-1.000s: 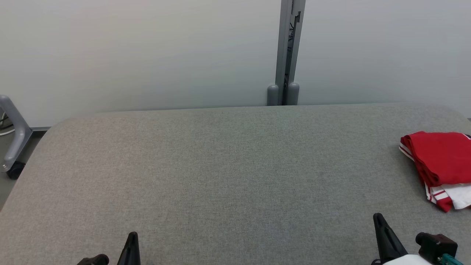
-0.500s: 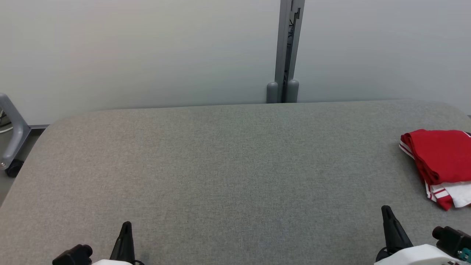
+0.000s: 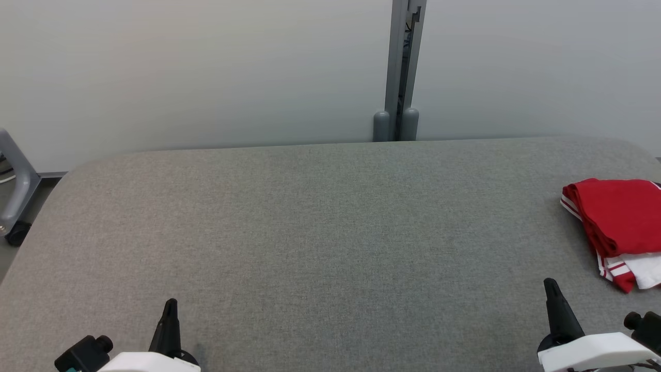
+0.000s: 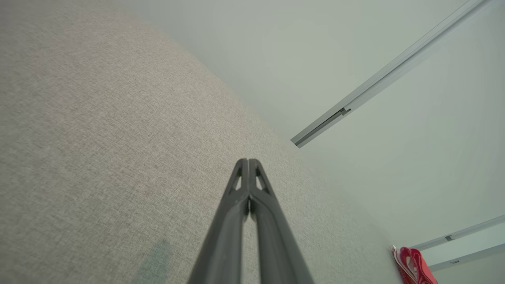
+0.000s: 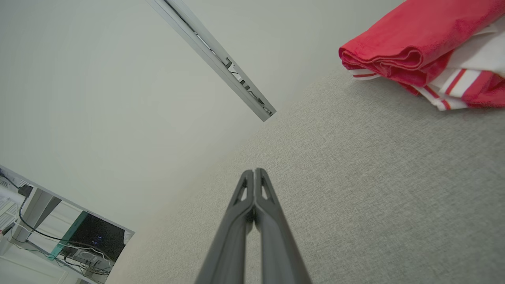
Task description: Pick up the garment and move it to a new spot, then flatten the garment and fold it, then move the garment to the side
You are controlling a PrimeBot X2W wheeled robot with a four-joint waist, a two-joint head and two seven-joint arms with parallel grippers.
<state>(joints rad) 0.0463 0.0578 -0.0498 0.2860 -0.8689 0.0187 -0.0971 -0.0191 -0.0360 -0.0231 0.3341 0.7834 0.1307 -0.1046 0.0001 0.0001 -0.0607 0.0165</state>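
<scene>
Head view: red-and-white garment lying folded at right margin of grey table, partly cut off by picture edge.
Left gripper: low at near left edge, fingers pressed together, nothing between them.
Right gripper: low at near right, fingers likewise together, empty; near garment but apart from it.
Right wrist view: rolled red fold uppermost, white striped layers beneath (no loose sleeve seen).
Step in hand: judged the last one; folded and set aside already, by the look of it, with arms apparently parked.
Next move: little called for; if placement wants correcting, a grip on the thick red fold, all layers together.
Pointing: rounded fold edge toward table's middle, striped hem toward robot.
Long axis: seemingly near-to-far, slightly slanted; full length hidden, so unsure.
</scene>
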